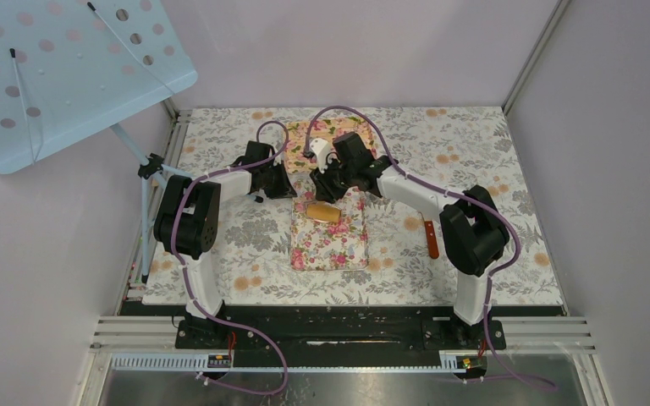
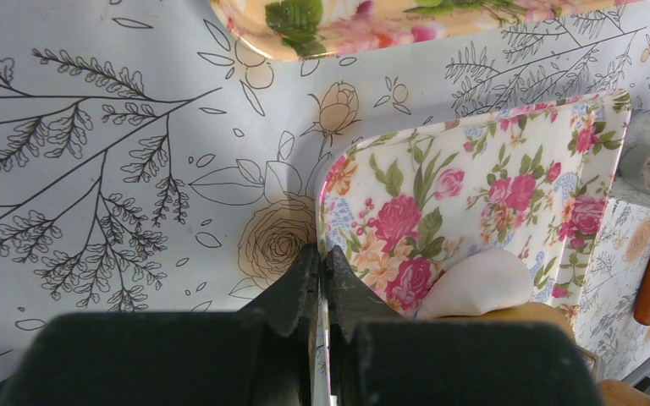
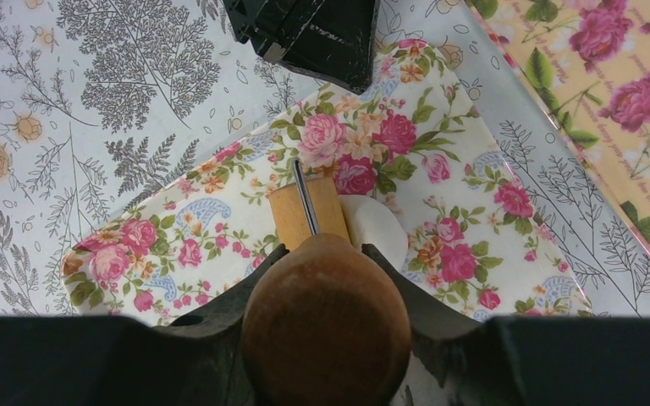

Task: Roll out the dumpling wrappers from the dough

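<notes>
Note left gripper (image 2: 323,264) pinched almost flat on the thin left edge of the floral board (image 2: 474,186), close to the board's far left corner. Fingers (image 2: 300,292) meet with only the board's edge between them.

Note right gripper (image 3: 326,283) clamped around the round brown end of the wooden roller (image 3: 305,210), a narrow grip filled by the handle. See the roller's other end resting on the board near its middle.

Find the dough (image 3: 378,230) on the board: a pale, soft lump touching the roller's side and partly hidden by it. From left wrist, see the same lump as rounded and smooth, lying against the roller.

Record orange floral tray (image 1: 300,135) beyond the board, just apart from it. Record brown-handled tool (image 1: 431,239) on the leaf-print tablecloth (image 1: 491,152), right of the board and well apart from it, near the right arm.
</notes>
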